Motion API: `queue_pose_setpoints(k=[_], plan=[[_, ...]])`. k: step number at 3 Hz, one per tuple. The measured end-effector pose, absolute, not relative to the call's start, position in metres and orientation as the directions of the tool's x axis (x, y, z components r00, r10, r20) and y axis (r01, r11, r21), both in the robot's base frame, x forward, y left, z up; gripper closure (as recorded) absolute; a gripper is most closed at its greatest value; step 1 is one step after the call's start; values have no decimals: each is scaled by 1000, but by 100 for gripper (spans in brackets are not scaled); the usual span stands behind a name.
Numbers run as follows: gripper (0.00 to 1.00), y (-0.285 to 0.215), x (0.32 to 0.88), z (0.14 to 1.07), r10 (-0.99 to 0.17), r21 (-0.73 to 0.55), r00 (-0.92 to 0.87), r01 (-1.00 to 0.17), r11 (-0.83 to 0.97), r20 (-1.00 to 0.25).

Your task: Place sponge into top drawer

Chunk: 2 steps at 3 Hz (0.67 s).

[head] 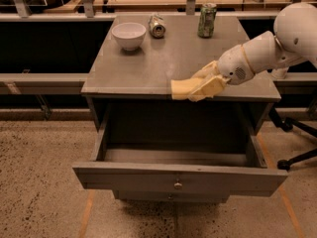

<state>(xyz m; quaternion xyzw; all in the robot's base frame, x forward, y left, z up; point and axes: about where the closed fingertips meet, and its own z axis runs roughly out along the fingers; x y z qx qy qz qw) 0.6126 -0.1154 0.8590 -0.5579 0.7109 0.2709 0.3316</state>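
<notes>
The pale yellow sponge (182, 89) is held in my gripper (204, 85) at the front edge of the grey cabinet top (148, 68), sticking out to the left of the fingers. The gripper, on a white arm reaching in from the right, is shut on the sponge. The top drawer (178, 175) is pulled wide open below, its inside dark, with a small round knob on its front. The sponge hangs just above the drawer's rear part.
A white bowl (129, 35) stands at the back left of the top. A tipped silver can (157, 25) and an upright green can (207, 20) stand at the back. A lower drawer front (171, 197) shows under the open drawer. A chair base (297, 157) is at right.
</notes>
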Motion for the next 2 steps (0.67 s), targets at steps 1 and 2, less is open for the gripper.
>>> queue_pose_setpoints(k=[1, 2], plan=[[100, -115, 613, 859, -614, 15, -157, -973, 230, -774], [100, -115, 595, 856, -605, 50, -213, -960, 274, -767]])
